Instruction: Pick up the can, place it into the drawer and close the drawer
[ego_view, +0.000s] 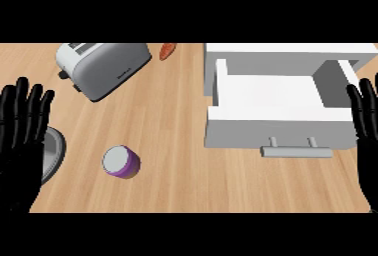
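The white box drawer is pulled open, its floor showing. The purple silver-topped can stands on the wooden worktop, left of the drawer. The left hand and right hand are released, fingers straight.

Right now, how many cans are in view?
1. The purple can stands on the counter, left of the open drawer and below the toaster in the view. None shows inside the drawer.

A light wooden counter carries a silver toaster at its far left, evenly lit.
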